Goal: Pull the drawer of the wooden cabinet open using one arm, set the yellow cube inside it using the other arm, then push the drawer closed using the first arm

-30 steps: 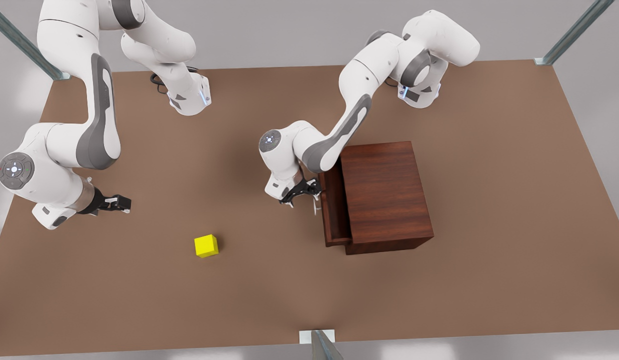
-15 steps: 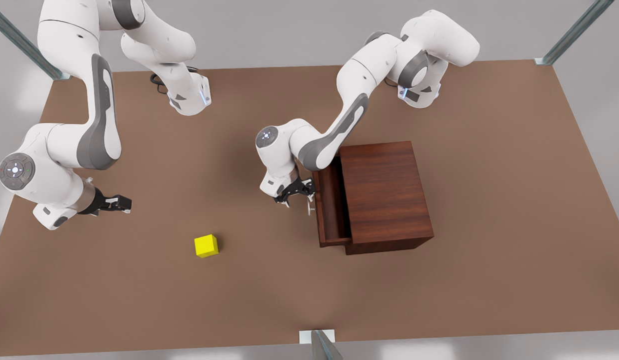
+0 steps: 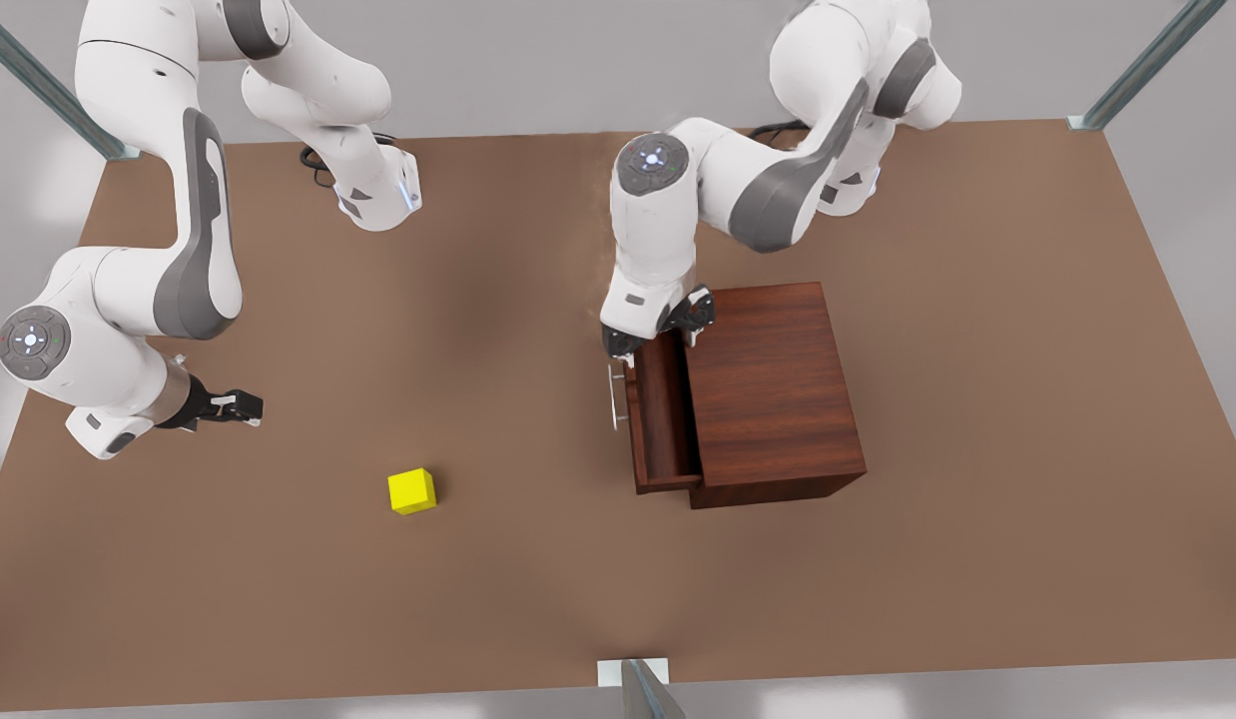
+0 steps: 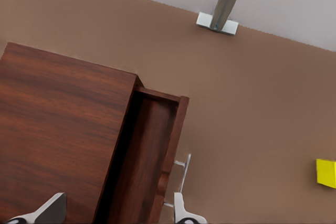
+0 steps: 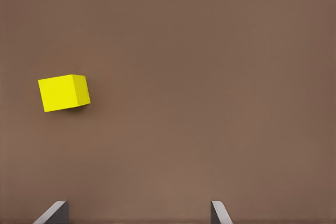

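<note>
A plain brown surface (image 3: 927, 599) sits on a pale grey floor (image 3: 1177, 689), with metal struts (image 3: 1142, 70) at its corners.

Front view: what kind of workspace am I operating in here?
Likely a simulated tabletop test cell rather than a real room: a bare brown table with metal frame posts at its corners, and on it only a wooden cabinet, drawer pulled open, and a yellow cube.

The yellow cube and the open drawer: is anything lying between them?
Nothing; in the front view only bare brown table separates the yellow cube from the drawer.
</note>
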